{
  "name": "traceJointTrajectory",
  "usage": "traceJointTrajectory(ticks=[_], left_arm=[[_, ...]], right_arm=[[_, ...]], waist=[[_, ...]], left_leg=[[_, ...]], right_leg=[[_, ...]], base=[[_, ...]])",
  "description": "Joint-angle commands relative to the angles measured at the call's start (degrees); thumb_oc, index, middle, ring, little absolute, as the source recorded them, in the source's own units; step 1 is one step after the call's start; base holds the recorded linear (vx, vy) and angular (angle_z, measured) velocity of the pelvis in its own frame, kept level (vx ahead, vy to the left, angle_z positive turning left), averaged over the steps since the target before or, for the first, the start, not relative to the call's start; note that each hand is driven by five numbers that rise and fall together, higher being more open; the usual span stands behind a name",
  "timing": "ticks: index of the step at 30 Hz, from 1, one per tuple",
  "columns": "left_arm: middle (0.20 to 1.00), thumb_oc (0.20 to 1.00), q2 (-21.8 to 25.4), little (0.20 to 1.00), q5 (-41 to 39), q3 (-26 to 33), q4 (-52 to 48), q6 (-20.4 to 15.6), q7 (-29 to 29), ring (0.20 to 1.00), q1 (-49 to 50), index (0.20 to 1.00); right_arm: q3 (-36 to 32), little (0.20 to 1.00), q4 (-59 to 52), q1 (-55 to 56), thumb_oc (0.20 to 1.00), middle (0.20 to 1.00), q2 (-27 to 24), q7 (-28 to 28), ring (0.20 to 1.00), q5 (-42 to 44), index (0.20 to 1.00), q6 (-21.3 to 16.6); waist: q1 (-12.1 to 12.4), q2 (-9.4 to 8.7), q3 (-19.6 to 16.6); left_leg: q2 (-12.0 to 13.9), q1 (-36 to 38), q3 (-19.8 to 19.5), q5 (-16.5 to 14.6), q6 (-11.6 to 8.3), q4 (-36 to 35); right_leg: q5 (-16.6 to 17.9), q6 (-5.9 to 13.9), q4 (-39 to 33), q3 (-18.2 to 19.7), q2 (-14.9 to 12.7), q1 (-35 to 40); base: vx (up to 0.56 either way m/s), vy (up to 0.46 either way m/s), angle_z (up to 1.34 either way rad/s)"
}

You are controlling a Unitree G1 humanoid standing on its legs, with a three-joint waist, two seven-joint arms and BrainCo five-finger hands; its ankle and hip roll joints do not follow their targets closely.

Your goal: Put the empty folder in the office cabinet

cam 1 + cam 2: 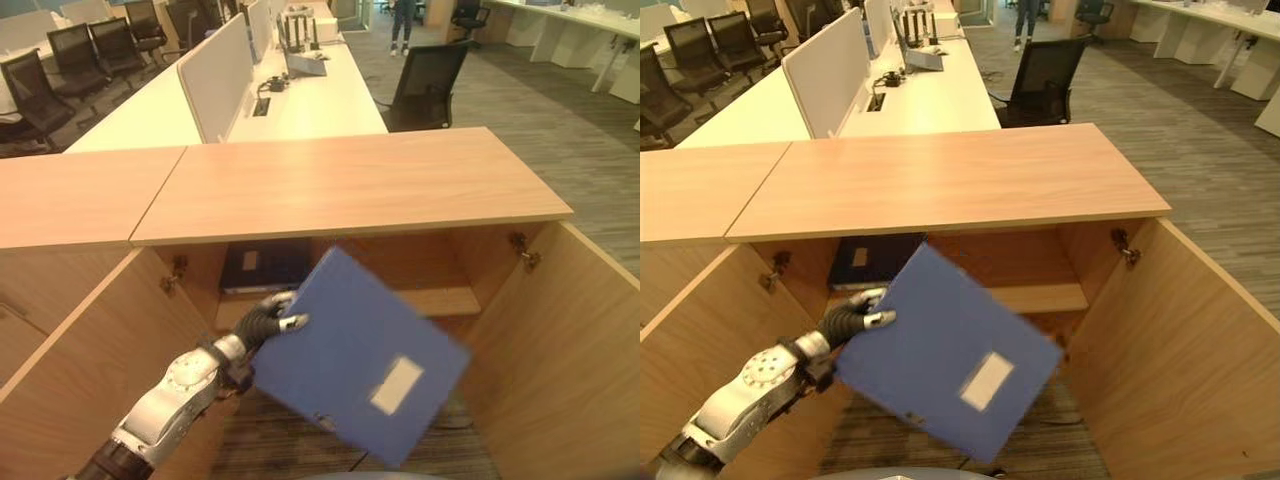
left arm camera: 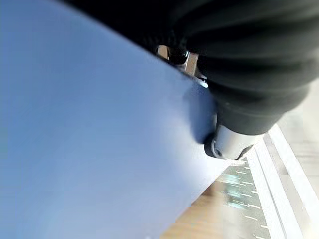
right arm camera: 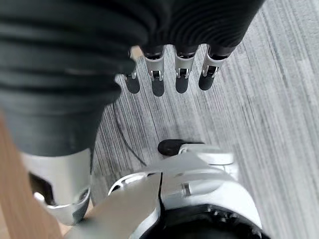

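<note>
Open light-wood office cabinet (image 1: 350, 190) with a dark folder (image 1: 262, 265) lying on its shelf, left hand (image 1: 268, 322) pinching a tilted blue rectangular folder (image 1: 355, 350) before the opening, right hand (image 3: 169, 74) hanging with fingers relaxed, empty

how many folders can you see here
2: a blue folder pinched at its edge by the left robot hand in front of the open cabinet, and a dark folder lying on the shelf inside. More may be hidden behind the blue one.
</note>
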Motion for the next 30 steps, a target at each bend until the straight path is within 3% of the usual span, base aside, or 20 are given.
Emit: traceJointTrajectory(ticks=[1, 7, 15, 17, 24, 28, 30], left_arm=[[0.200, 0.200, -0.19, 0.200, 5.36, 6.78, -3.30, -4.37, 0.07, 0.200, -0.08, 0.200], [0.200, 0.200, -2.65, 0.200, 10.86, 11.14, -0.74, -4.24, 1.20, 0.200, 3.15, 0.200], [0.200, 0.200, -5.99, 0.200, 20.03, 17.45, -0.11, -5.32, 2.73, 0.200, 3.72, 0.200], [0.200, 0.200, -6.04, 0.200, 20.07, 17.40, -0.11, -5.33, 2.73, 0.200, 3.71, 0.200], [0.200, 0.200, -5.75, 0.200, 23.49, 16.15, -3.48, -6.98, 2.58, 0.200, 0.15, 0.200], [0.200, 0.200, -3.10, 0.200, 26.78, 14.50, -5.90, -8.21, 1.90, 0.200, -3.34, 0.200], [0.200, 0.200, -2.59, 0.200, 27.30, 14.30, -6.29, -8.53, 1.90, 0.200, -3.94, 0.200]], right_arm=[[1.10, 1.000, -2.50, -5.02, 1.000, 1.000, 1.60, 0.56, 1.000, 2.18, 1.000, -0.62], [0.21, 1.000, -11.75, -3.47, 1.000, 1.000, -0.81, -0.08, 1.000, 2.97, 1.000, -1.13], [-3.18, 1.000, -42.15, 1.63, 1.000, 1.000, -7.79, -1.21, 1.000, -0.86, 1.000, -3.10], [-3.23, 1.000, -42.34, 1.76, 1.000, 1.000, -7.82, -1.22, 1.000, -0.88, 1.000, -3.00], [1.46, 1.000, -55.53, -1.75, 1.000, 1.000, -15.03, -0.17, 1.000, -19.03, 1.000, -3.22], [7.66, 1.000, -61.45, -7.17, 1.000, 1.000, -21.60, 1.93, 1.000, -35.40, 1.000, -3.57], [8.28, 1.000, -62.23, -7.94, 1.000, 1.000, -22.19, 2.04, 1.000, -36.55, 1.000, -3.48]], waist=[[1.08, -3.74, 0.48], [1.27, -3.86, 0.63], [0.62, -3.87, 0.97], [0.65, -3.84, 0.96], [0.88, -4.14, 1.22], [1.28, -4.19, 1.01], [1.19, -4.30, 1.00]], left_leg=[[-0.52, -1.54, -0.83, -3.20, -0.58, 0.81], [-0.52, -1.85, -1.12, -3.16, -0.48, 0.81], [-0.52, -1.73, -0.80, -3.46, -0.28, 0.81], [-0.52, -1.72, -0.80, -3.46, -0.28, 0.81], [-0.37, -1.56, -0.39, -3.54, -0.27, 0.81], [-0.14, -1.24, -0.50, -3.94, -0.40, 0.81], [-0.21, -1.50, -0.53, -3.60, -0.36, 0.81]], right_leg=[[-2.79, 4.42, 0.40, 0.00, -2.45, 1.92], [-2.80, 4.39, 0.40, -0.12, -2.48, 1.63], [-2.82, 4.27, 0.40, -0.03, -2.69, 1.58], [-2.82, 4.27, 0.40, -0.02, -2.69, 1.59], [-2.85, 4.20, 0.40, -0.16, -2.74, 1.75], [-3.24, 4.27, 0.40, -0.28, -2.61, 2.16], [-3.02, 4.22, 0.40, -0.36, -2.69, 1.94]], base=[[0.00, 0.000, 0.00], [-0.01, 0.000, 0.02], [0.00, 0.002, -0.01], [0.00, 0.000, 0.00], [0.00, -0.003, -0.01], [0.00, 0.000, 0.00], [0.00, 0.000, 0.00]])
